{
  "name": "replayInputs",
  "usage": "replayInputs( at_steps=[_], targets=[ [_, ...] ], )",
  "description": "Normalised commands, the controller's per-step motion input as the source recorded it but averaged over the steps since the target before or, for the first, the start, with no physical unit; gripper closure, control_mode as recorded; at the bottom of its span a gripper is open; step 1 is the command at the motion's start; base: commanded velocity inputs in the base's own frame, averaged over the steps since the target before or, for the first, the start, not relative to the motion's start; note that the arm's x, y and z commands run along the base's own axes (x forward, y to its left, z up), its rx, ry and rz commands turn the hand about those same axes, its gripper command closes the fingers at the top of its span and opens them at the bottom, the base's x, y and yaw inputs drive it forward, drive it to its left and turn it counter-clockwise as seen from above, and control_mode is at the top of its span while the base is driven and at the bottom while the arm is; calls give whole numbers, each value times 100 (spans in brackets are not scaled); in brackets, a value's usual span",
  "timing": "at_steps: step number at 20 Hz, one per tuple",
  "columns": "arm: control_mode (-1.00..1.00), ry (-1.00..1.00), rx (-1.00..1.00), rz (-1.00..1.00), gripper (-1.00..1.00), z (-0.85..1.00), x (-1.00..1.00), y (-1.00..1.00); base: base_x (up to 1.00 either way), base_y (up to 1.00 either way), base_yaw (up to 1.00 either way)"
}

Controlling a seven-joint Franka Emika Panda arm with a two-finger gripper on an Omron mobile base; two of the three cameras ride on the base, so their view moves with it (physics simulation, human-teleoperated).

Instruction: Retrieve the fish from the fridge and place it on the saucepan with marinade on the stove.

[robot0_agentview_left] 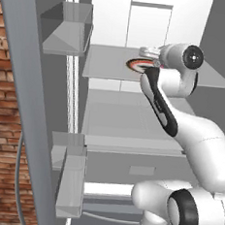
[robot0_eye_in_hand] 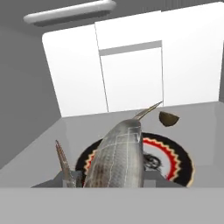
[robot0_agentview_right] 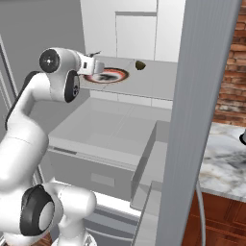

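Observation:
The fridge (robot0_agentview_left: 20, 76) stands open, and my arm reaches in over its upper glass shelf (robot0_agentview_left: 109, 65). The slim silvery-grey fish (robot0_eye_in_hand: 118, 157) rises between the fingers of my gripper (robot0_eye_in_hand: 111, 179), which is shut on it. The gripper (robot0_agentview_right: 96, 65) hovers just above a round dish (robot0_eye_in_hand: 179, 162) with a black, red and white rim on that shelf. In the left base view the gripper (robot0_agentview_left: 148, 53) sits at the dish's far edge. The saucepan, its marinade and the stove are out of view.
A small dark lump (robot0_eye_in_hand: 168, 118) lies on the shelf behind the dish, to the right. Below are a lower shelf and the bottom drawer (robot0_agentview_right: 96, 178). The right door (robot0_agentview_right: 197, 96) with its bins stands close, and beyond it a marble counter (robot0_agentview_right: 226, 168).

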Motion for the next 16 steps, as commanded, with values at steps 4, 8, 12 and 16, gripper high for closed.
replayInputs(
  at_steps=[4,8,12,16],
  targets=[
    [-100,0,0,1,100,37,-70,0,0,0,0],
    [-100,2,0,0,100,11,-86,0,0,0,0],
    [-100,4,0,1,100,0,-91,0,0,0,0],
    [-100,2,0,1,100,0,-92,-1,0,0,0]
  ],
)
